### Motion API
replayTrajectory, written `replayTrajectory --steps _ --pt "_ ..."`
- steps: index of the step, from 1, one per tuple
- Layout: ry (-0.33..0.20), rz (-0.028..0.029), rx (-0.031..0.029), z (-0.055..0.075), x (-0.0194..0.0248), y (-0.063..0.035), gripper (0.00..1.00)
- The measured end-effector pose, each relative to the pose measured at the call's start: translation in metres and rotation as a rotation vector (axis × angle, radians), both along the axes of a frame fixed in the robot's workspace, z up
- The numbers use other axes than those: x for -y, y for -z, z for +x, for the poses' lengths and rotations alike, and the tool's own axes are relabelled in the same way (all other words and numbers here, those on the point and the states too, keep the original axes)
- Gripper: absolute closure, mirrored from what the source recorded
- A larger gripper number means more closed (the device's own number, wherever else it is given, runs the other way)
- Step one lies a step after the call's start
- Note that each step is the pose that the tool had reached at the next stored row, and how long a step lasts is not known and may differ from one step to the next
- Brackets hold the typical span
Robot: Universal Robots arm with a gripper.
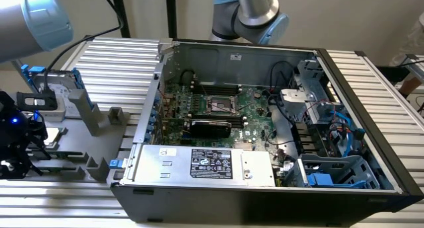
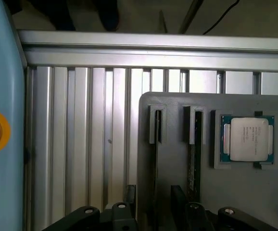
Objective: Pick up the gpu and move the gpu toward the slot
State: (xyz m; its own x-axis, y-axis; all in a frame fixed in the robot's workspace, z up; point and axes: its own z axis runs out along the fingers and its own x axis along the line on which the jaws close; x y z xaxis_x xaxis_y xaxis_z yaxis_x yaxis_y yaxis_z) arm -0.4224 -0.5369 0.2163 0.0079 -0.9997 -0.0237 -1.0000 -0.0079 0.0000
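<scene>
the gpu (image 1: pixel 208 126) sits outside the computer case (image 1: pixel 265 203), in a narrow holder on the desk. it seems to stand on its long edge. the slot is hard to tell apart inside the case; i cannot say whether the card is seated in it.

the gripper (image 1: pixel 15 158) is close to the gpu, outside the case on the exterior view's left. it hangs low over a grey tray (image 1: pixel 73 143) on the desk (image 1: pixel 112 59). its jaws are partly open and released, with nothing gripped between them. the wrist view looks down on the tray's narrow holders and a small square cpu chip (image 2: pixel 247 139). the chip does not belong to this task.

judging from this, the pick has not begun, and grasping the card in the tray is the step in hand. to do it well, the gripper should come from above the holder, not from its side. the jaws should line up across the card's thin width and come down squarely on its upper edge. the loose cables (image 1: pixel 281 74) at the far side of the case look likely to snag. a straight, level lift would keep the card from twisting against the holder.
</scene>
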Motion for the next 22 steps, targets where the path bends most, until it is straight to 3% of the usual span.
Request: replayTrajectory --steps 15,22 --pt "-0.016 -0.0001 -0.0003 0.0 -0.0013 0.0071 0.58" --pt "-0.032 0.0001 -0.0068 0.001 -0.0042 0.0119 0.58"
